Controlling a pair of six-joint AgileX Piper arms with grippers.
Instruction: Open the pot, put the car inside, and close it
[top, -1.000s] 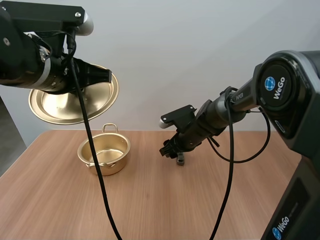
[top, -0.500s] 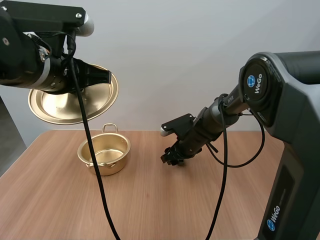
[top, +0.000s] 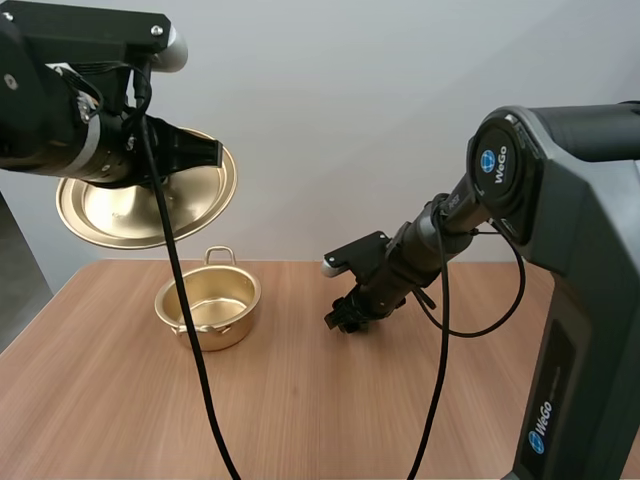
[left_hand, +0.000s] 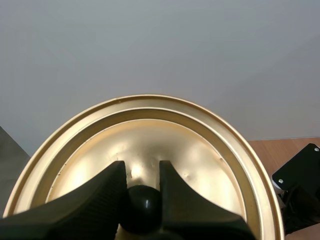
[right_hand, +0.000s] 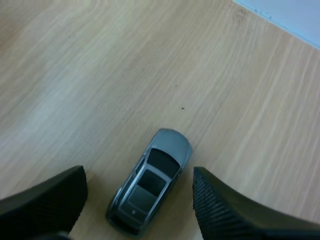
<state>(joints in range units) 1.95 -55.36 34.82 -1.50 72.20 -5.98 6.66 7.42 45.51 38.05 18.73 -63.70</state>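
Black arms (top: 575, 190) — blue WeGo badges (top: 487, 160), ribbed tool fingers (right_hand: 225, 210)

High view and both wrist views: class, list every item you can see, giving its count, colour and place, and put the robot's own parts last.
pot: one, gold, open and empty, on the table's left part.
lid: one, gold with a black knob, held tilted in the air, above and to the left of the pot.
car: one, grey toy, on the table to the right of the pot.
table: one, light brown wood, under the pot and car.
left tool: one, black, shut on the lid's knob.
right tool: one, black, open, low over the table with a finger on each side of the car.
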